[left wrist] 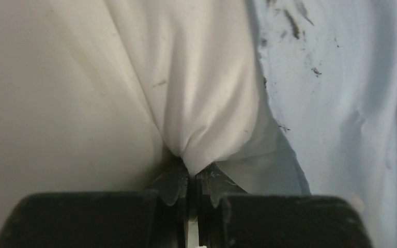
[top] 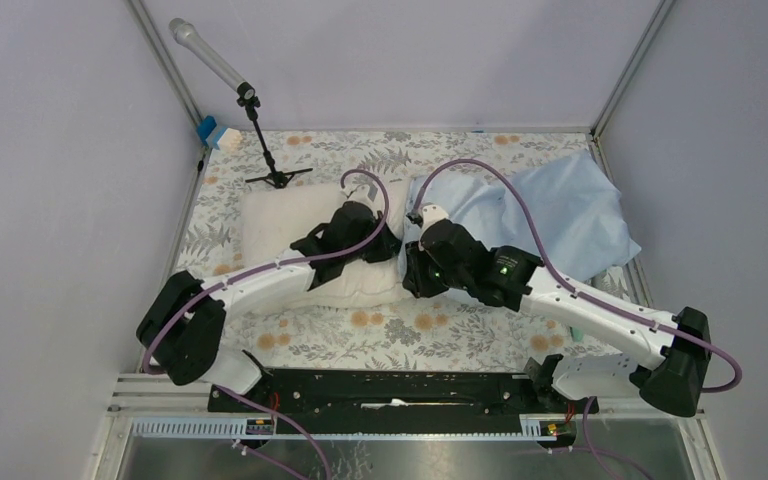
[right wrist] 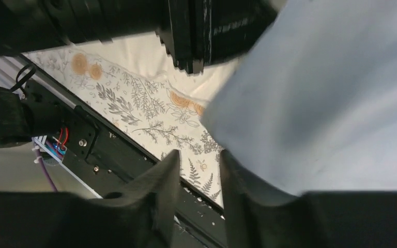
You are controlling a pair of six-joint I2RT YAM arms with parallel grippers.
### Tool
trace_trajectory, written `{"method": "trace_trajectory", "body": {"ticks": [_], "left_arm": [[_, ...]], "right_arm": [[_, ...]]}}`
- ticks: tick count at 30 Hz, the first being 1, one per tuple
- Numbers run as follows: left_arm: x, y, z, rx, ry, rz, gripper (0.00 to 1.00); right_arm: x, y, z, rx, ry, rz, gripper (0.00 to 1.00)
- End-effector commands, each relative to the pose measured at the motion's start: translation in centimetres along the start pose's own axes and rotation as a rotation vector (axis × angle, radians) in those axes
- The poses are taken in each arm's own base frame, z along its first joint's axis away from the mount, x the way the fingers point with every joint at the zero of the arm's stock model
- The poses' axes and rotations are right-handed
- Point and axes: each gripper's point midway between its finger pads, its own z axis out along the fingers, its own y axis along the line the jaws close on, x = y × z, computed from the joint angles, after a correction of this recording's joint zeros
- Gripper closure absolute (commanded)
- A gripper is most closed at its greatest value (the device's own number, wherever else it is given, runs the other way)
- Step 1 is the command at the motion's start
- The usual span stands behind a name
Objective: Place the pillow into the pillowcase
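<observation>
- Counter (top: 390, 335): covered by a grey floral tablecloth; both arms are mounted at its 6 o'clock edge.
- Pillowcase (top: 560, 215): light blue and wrinkled, lying flat from the counter's centre out to 2 o'clock. Its near-centre edge meets the pillow.
- Pillow (top: 280, 225): cream and plump, lying at 9 to 10 o'clock of centre. In the left wrist view its end touches the blue cloth; whether any of it lies inside cannot be told.
- Left claw (left wrist: 192, 174): clenched on a gathered pinch of pillow fabric, at the pillow's 3 o'clock end.
- Right claw (right wrist: 199, 155): released, jaws standing apart, with the floral cloth visible through the gap. The pillowcase edge drapes against the outer side of one finger. It sits at the case's 9 o'clock edge, just beside the left claw.
- Microphone (top: 215, 55): on a black tripod stand (top: 265, 140), at 11 o'clock on the counter.
- Small blue and white item (top: 218, 133): at the 11 o'clock corner; too small to identify.
</observation>
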Motion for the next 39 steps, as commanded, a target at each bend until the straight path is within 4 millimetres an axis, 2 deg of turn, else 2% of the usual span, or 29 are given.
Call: {"method": "trace_trajectory", "body": {"ticks": [1, 3, 6, 9, 12, 14, 16, 19, 21, 24, 26, 28, 29, 31, 32, 35, 37, 39], "left_arm": [[0.8, -0.4, -1.8, 0.067, -0.016, -0.038, 0.99], [0.7, -0.6, -3.2, 0.076, -0.026, -0.029, 0.87], [0.0, -0.5, -5.1, 0.060, -0.054, -0.004, 0.74], [-0.8, -1.1, -7.3, 0.065, -0.075, 0.017, 0.60], [-2.5, -1.8, -9.5, 0.062, -0.127, 0.043, 0.55], [-4.3, -2.9, -11.0, 0.071, -0.177, 0.068, 0.50], [-6.4, -3.4, -12.1, 0.051, -0.229, 0.106, 0.38], [-10.0, -3.5, -11.4, 0.017, -0.270, 0.127, 0.34], [-11.9, -3.7, -10.0, 0.013, -0.284, 0.129, 0.34], [-13.4, -5.0, -6.8, 0.066, -0.291, 0.119, 0.35], [-12.7, -5.6, -4.3, 0.136, -0.265, 0.102, 0.39], [-10.2, -4.5, -1.6, 0.163, -0.199, 0.057, 0.52], [-7.9, -2.9, -0.1, 0.146, -0.143, 0.035, 0.64], [-3.8, -0.7, 1.4, 0.129, -0.069, -0.014, 0.94], [-1.7, 0.3, 1.7, 0.121, -0.042, -0.033, 1.00], [3.4, 1.9, 1.7, 0.100, 0.003, -0.065, 1.00], [5.6, 2.9, 1.7, 0.091, 0.024, -0.088, 1.00], [6.9, 3.7, 1.7, 0.079, 0.041, -0.100, 1.00]], "right_arm": [[-6.8, 2.9, -4.8, -0.090, -0.235, 0.001, 0.48], [-8.8, 2.9, -5.4, -0.052, -0.271, -0.024, 0.38], [-12.1, 1.0, -4.8, 0.042, -0.308, -0.016, 0.30], [-15.5, -2.1, -3.2, 0.075, -0.325, 0.059, 0.30], [-18.2, -5.2, -1.4, 0.213, -0.341, 0.055, 0.31], [-18.8, -6.8, 0.3, 0.250, -0.316, 0.069, 0.32], [-19.1, -8.2, 1.5, 0.273, -0.304, 0.097, 0.32], [-19.5, -10.0, 2.3, 0.304, -0.310, 0.137, 0.34], [-19.6, -11.2, 2.4, 0.335, -0.318, 0.155, 0.34], [-19.6, -12.6, 2.7, 0.363, -0.315, 0.182, 0.35], [-19.4, -13.1, 2.9, 0.377, -0.309, 0.183, 0.35], [-19.2, -13.3, 3.4, 0.383, -0.298, 0.178, 0.35], [-19.0, -13.4, 3.7, 0.386, -0.288, 0.175, 0.36], [-18.6, -13.5, 4.2, 0.388, -0.267, 0.168, 0.37], [-18.3, -13.5, 4.5, 0.387, -0.255, 0.164, 0.37], [-17.2, -13.6, 5.6, 0.410, -0.217, 0.128, 0.37], [-16.3, -13.5, 6.5, 0.440, -0.185, 0.088, 0.35], [-15.4, -13.3, 7.7, 0.459, -0.152, 0.059, 0.34]]}}
